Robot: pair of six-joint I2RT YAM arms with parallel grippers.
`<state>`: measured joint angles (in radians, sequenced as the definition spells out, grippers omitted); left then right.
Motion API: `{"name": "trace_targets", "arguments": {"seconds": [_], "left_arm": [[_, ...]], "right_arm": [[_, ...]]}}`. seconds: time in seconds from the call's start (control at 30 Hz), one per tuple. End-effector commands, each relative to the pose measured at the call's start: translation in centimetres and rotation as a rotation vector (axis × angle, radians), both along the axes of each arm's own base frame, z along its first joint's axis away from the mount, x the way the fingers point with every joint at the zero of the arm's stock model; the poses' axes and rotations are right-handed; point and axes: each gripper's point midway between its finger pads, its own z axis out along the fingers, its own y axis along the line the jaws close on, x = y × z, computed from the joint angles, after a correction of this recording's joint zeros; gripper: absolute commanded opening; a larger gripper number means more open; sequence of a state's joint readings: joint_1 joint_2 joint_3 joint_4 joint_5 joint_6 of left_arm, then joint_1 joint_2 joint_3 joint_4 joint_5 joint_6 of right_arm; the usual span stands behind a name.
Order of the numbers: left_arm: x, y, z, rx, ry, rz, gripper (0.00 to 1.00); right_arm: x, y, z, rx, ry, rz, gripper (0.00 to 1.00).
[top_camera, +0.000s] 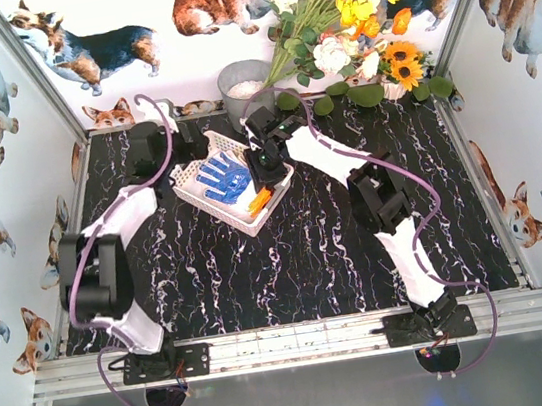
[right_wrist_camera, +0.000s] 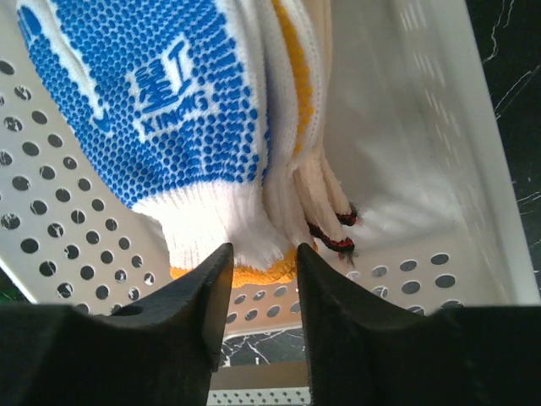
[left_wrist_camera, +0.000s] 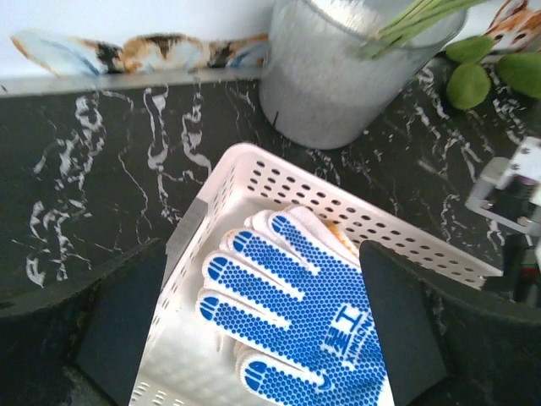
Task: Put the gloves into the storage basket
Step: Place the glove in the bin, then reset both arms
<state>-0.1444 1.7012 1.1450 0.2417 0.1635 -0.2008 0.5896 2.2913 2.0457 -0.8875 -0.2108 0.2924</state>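
Note:
The white lattice storage basket sits at the back middle of the black marbled table. In it lies a stack of gloves, topped by the blue-dotted glove, with orange cuffs at the near right end. My left gripper is open just off the basket's left corner. In the left wrist view the left gripper is spread wide above the blue-dotted glove and basket. My right gripper hovers over the basket's right side. In the right wrist view the right gripper is slightly open and empty, just short of the glove cuffs, the blue-dotted glove and the basket wall.
A grey metal bucket with flowers stands right behind the basket, and it also shows in the left wrist view. Green leaves lie at the back right. Walls with dog pictures enclose the table on three sides.

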Motion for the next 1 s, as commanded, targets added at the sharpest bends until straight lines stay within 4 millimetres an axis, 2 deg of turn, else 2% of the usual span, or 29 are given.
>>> {"name": "trace_targets", "arguments": {"seconds": [0.0, 0.13, 0.23, 0.27, 0.3, 0.33, 0.4, 0.5, 0.53, 0.57, 0.63, 0.67, 0.73, 0.83, 0.97], "left_arm": [[-1.7, 0.9, 4.0, -0.006, -0.072, 0.013, 0.93], [-4.1, 1.0, 7.0, -0.031, -0.118, 0.010, 0.98], [-5.8, 1.7, 8.6, -0.022, -0.121, 0.039, 1.00], [-6.5, 2.2, 8.7, -0.013, -0.109, 0.057, 1.00], [-7.2, 2.7, 8.6, -0.005, -0.103, 0.083, 1.00], [-8.0, 3.4, 8.4, 0.002, -0.099, 0.117, 1.00], [-9.5, 5.1, 7.4, 0.013, -0.091, 0.198, 1.00], [-11.7, 7.5, 5.1, 0.003, -0.070, 0.282, 1.00], [-12.1, 8.5, 4.6, -0.002, -0.071, 0.314, 1.00], [-13.0, 9.6, 2.5, 0.001, -0.041, 0.354, 1.00], [-13.9, 12.1, 0.2, -0.019, -0.019, 0.440, 1.00], [-14.4, 13.3, -0.8, -0.025, -0.010, 0.485, 1.00], [-15.3, 15.6, -2.2, -0.018, -0.020, 0.582, 1.00], [-16.7, 17.7, -4.3, 0.034, -0.073, 0.682, 1.00], [-16.9, 17.7, -5.9, 0.093, -0.172, 0.649, 1.00]], "right_arm": [[0.3, 1.3, 7.9, 0.108, -0.171, 0.026, 0.47], [-0.4, 0.2, 12.1, 0.114, -0.266, 0.013, 0.66], [-1.5, -1.6, 14.9, 0.120, -0.338, -0.023, 0.74], [-2.2, -2.5, 16.5, 0.130, -0.377, -0.040, 0.76], [-2.4, -3.2, 16.4, 0.123, -0.393, -0.066, 0.77], [-3.1, -4.5, 17.6, 0.128, -0.433, -0.098, 0.79], [-3.7, -7.1, 17.9, 0.126, -0.490, -0.178, 0.81], [-4.5, -12.7, 16.7, 0.129, -0.549, -0.324, 0.84], [-4.3, -15.4, 16.0, 0.134, -0.565, -0.397, 0.86], [-4.6, -17.8, 15.6, 0.141, -0.587, -0.456, 0.88], [-5.2, -22.5, 14.1, 0.116, -0.623, -0.563, 0.91], [-6.0, -24.9, 12.5, 0.076, -0.626, -0.615, 0.93], [-6.8, -28.6, 11.2, 0.022, -0.677, -0.695, 0.94], [-8.0, -32.5, 9.1, -0.090, -0.778, -0.781, 0.95], [-8.9, -35.0, 7.5, -0.169, -0.954, -0.827, 0.97]]}}
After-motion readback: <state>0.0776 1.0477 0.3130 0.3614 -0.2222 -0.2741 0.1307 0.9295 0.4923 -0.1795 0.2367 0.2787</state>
